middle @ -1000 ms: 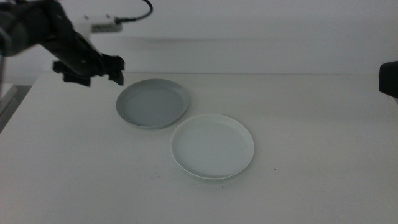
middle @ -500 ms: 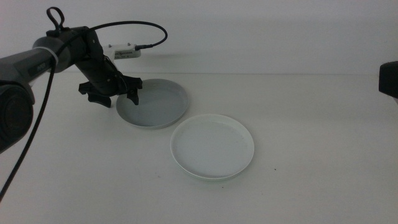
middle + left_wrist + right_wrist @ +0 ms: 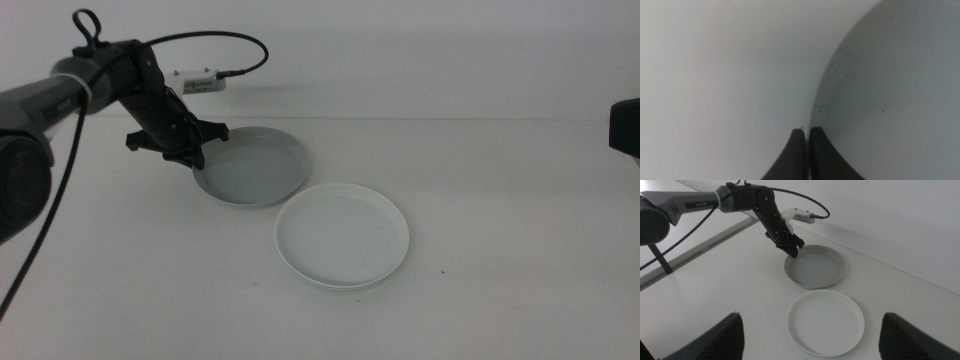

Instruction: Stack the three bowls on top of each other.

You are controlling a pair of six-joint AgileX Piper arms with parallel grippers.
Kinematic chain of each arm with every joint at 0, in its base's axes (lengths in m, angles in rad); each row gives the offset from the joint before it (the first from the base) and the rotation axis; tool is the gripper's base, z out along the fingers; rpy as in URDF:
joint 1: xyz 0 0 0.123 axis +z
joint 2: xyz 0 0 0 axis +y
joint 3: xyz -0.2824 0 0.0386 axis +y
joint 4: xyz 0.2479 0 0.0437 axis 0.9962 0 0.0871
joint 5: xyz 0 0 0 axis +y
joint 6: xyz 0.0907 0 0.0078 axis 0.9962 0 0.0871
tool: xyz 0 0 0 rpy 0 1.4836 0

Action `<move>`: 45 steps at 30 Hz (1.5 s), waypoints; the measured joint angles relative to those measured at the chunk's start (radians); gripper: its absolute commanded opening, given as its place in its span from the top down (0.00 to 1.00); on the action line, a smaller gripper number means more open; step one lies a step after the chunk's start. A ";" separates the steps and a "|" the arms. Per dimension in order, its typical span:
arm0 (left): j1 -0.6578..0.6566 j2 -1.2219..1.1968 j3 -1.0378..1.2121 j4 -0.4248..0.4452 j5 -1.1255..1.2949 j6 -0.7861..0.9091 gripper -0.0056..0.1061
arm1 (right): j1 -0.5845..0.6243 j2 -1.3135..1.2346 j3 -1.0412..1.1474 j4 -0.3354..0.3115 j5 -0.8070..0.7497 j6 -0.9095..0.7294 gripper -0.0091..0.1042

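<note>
A grey bowl (image 3: 255, 168) sits at the back left of the white table, also seen in the right wrist view (image 3: 815, 267). My left gripper (image 3: 197, 157) reaches in from the left and is shut on this bowl's left rim. Up close, its two jaws (image 3: 806, 130) stand pressed together right at the edge of the grey bowl (image 3: 890, 90). A white bowl (image 3: 342, 235) lies flat in front and to the right of the grey one, almost touching it. My right gripper (image 3: 811, 316) hangs open high over the table's near side, well away from both bowls.
A small white box (image 3: 200, 83) with a black cable is mounted on my left arm near the gripper. The table's left edge (image 3: 12, 165) is close to the left arm. A dark part of the right arm (image 3: 625, 125) shows at the right border.
My left gripper came down from left of the grey bowl onto its left rim and went from open to shut there. The grey bowl shifted slightly right. The white bowl stayed put.
</note>
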State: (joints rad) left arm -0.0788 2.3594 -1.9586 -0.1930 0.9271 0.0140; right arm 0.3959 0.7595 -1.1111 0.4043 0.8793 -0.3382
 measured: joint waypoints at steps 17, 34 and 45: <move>-0.202 -0.555 0.496 -0.023 -0.149 -0.055 0.97 | 0.000 0.000 0.000 0.000 0.000 0.000 0.15; -0.338 -0.434 0.659 -0.115 -0.377 -0.064 0.96 | 0.000 0.000 0.000 0.000 0.000 0.000 0.15; -0.329 -0.424 0.659 -0.115 -0.376 -0.039 0.36 | 0.000 0.000 0.000 0.000 0.000 0.000 0.15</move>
State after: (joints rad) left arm -0.4082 1.9350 -1.3001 -0.3084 0.5507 -0.0246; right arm 0.3959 0.7595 -1.1111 0.4043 0.8793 -0.3382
